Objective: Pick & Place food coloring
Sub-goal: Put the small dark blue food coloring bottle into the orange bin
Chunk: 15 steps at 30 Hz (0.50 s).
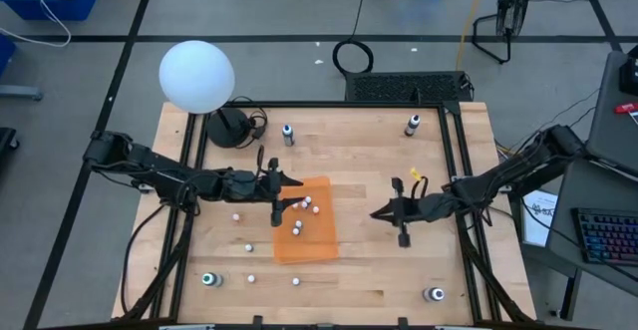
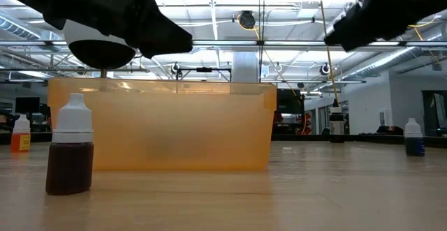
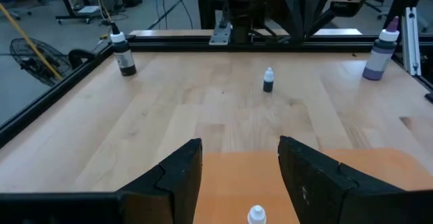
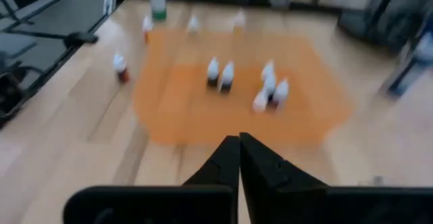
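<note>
The food coloring bottles are tiny, with pale caps. Several stand in a deep orange bin at mid-table: a cluster and a pair apart. Others stand on the wood at the bin's left and near side. A brown-bodied one stands close to the low camera. My left gripper is open over the bin's far left part; a bottle's white cap shows below, between its fingers. My right gripper is shut, right of the bin, pointing at it.
A large white globe on a dark base stands at the far left corner. Bigger bottles stand near the far edge and near corners. A small dark bottle stands on bare wood between bin and right arm. Black rails frame the table.
</note>
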Tool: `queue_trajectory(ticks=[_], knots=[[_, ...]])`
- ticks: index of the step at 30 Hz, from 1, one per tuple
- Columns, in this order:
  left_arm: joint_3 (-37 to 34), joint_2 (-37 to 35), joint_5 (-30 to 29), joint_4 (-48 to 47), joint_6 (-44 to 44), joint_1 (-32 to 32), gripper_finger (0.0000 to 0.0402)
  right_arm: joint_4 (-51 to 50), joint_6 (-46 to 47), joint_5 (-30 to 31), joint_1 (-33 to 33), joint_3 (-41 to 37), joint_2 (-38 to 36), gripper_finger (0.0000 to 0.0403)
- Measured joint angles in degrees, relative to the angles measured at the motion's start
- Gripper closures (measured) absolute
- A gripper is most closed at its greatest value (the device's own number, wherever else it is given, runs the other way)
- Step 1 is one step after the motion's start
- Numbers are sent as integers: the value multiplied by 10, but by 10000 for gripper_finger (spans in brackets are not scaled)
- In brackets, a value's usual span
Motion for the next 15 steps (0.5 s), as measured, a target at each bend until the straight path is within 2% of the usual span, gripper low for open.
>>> queue_trajectory(ticks=[6, 10, 15], knots=[[0, 0, 0, -12, 0, 0, 204, -145, 146, -58, 6, 0, -39, 349], [0, 0, 1, -12, -9, 0, 204, -283, 241, -84, 11, 1, -70, 312], [0, 0, 1, -12, -7, 0, 204, -377, 323, -130, 2, 0, -95, 296]])
